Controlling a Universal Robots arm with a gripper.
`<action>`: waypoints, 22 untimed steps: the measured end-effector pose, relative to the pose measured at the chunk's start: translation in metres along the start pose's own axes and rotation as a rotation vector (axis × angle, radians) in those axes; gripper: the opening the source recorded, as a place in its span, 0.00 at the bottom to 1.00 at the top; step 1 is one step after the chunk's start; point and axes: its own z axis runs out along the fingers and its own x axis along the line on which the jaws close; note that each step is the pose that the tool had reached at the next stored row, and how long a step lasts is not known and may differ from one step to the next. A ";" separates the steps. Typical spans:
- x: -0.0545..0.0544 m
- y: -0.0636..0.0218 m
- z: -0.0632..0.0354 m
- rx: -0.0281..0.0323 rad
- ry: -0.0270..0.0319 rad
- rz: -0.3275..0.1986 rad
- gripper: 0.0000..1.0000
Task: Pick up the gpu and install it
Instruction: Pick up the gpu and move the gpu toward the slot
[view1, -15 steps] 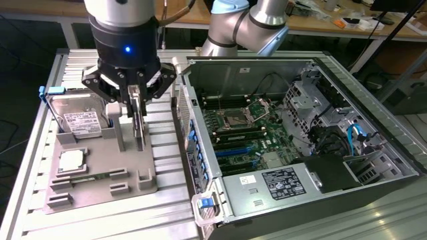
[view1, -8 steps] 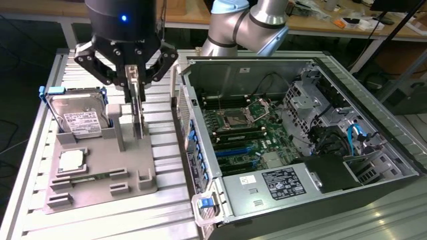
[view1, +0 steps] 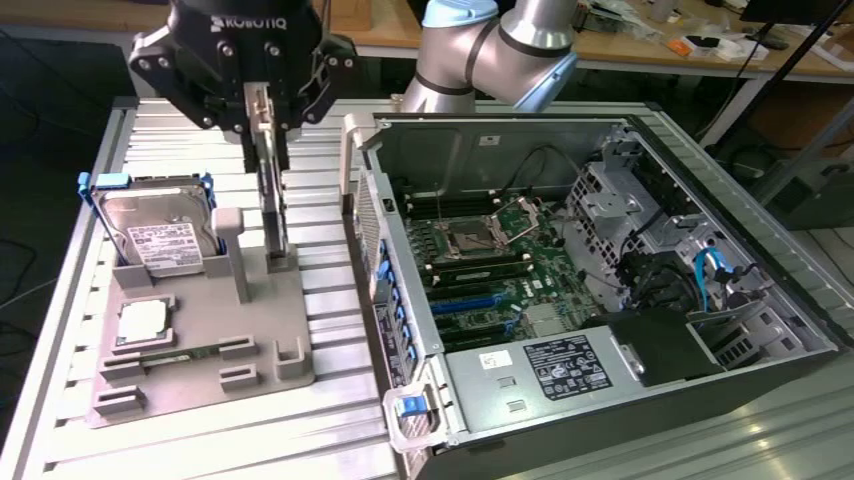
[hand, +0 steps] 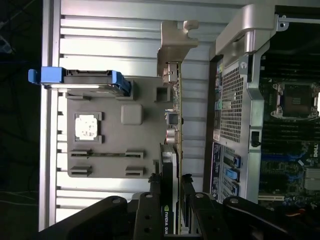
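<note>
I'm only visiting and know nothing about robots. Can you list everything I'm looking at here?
gpu: one, dark card with grey bracket, on edge at the holder
hard drive: one, silver, blue-edged frame, upright in the holder
chip: one, silver square, flat on the holder
holder: one, grey, on the table
table: one, pale slatted metal
computer case: one, grey, open, exterior view's right
motherboard: one, green, inside the case
gripper: one, black, closed on the gpu
arm: one, silver and light blue, behind the case
</note>
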 end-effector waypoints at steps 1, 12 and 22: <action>0.000 0.0001 -0.0046 0.0006 -0.0003 0.000 0.27; -0.003 0.0005 -0.0177 0.0020 -0.0023 0.000 0.27; -0.032 -0.0009 -0.0164 0.0019 -0.0026 0.000 0.27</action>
